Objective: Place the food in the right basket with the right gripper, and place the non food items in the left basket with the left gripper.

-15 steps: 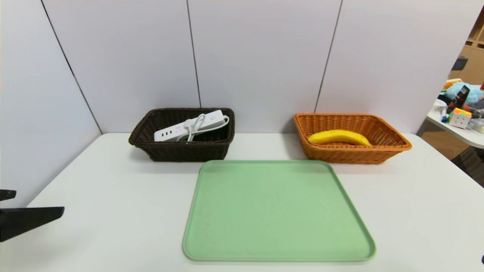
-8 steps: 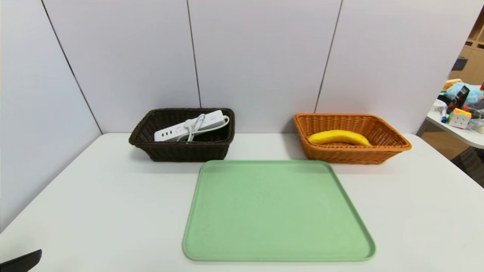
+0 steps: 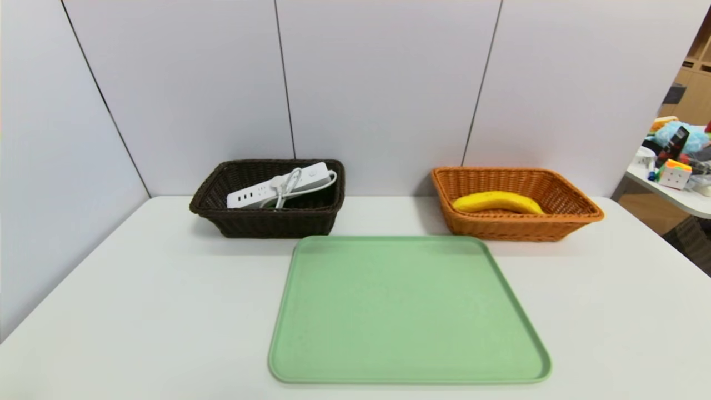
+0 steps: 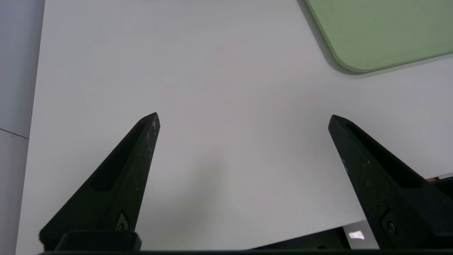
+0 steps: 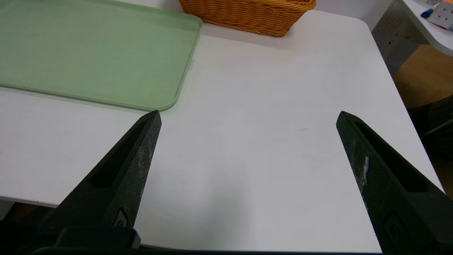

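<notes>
Your sorting looks finished. The banana (image 3: 498,201) lies in the orange basket (image 3: 577,214) at the table's (image 3: 139,289) far right edge; the power strip (image 3: 278,186) with its cord sits in the dark basket (image 3: 261,225) at the far left. You cannot see the pasta spoon. The green tray (image 3: 408,311) is bare. Your left gripper (image 4: 244,118) and right gripper (image 5: 247,117) hang spread wide, empty, over the near corners. A second ago the left fingers showed at the head view's left edge; now they are gone.
</notes>
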`<state>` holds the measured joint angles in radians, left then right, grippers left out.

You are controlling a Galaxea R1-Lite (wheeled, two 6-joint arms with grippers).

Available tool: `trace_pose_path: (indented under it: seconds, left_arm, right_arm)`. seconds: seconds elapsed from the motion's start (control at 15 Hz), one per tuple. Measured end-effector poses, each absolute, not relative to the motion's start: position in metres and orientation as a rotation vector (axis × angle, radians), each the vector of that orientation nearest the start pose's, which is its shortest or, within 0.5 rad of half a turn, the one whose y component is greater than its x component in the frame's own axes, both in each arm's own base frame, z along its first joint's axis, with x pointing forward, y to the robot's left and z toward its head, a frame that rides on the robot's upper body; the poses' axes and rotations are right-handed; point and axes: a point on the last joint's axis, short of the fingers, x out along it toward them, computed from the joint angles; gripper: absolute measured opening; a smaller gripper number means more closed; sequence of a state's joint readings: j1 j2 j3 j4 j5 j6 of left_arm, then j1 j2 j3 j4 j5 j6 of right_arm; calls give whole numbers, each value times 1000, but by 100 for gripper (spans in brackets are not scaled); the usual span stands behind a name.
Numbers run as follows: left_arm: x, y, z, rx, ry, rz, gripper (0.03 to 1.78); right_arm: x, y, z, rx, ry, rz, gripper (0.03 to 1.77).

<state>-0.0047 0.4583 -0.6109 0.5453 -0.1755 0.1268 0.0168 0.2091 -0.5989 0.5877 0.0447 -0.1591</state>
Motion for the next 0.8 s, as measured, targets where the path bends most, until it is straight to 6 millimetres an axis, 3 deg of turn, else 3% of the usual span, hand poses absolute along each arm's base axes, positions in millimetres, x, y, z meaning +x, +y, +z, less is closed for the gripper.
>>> trace_pose_path:
  seconds: [0.8]
  left_arm:
    - [-46,-5,140,83,275,-272,169]
  right_arm:
    - [-79,1,146,-159,77,48,171]
